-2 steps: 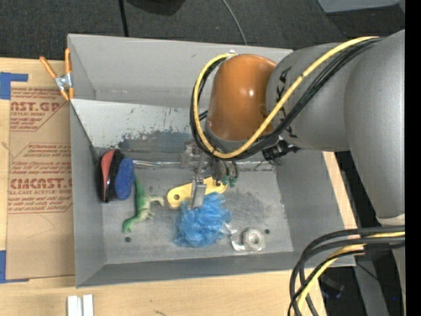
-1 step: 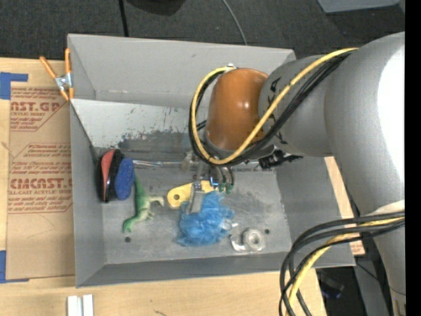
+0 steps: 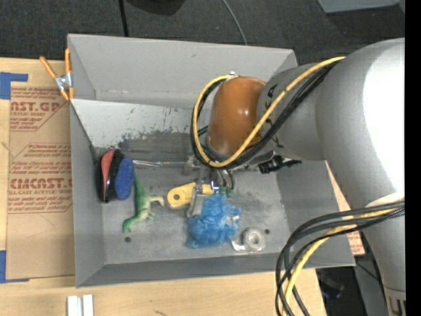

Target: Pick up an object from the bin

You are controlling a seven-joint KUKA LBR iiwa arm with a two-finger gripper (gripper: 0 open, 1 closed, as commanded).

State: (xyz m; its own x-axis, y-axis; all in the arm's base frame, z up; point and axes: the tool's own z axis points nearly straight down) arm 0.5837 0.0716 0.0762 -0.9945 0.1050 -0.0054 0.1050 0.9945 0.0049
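Green toy dinosaur [image 3: 141,209], blue oval pad [image 3: 124,179], silver ring [image 3: 251,240]

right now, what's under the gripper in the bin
The gripper sits over the right end of a yellow flat piece and the upper left edge of a blue crumpled wad. It covers the spot where they meet, so whether they touch is hidden.

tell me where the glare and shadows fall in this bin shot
camera view: a soft highlight sits on the orange wrist cover, and the silver arm is the brightest area; camera view: the deepest shade lies under the wrist, toward the bin's back wall; camera view: the blue crumpled bundle under the gripper is evenly lit, without glare.
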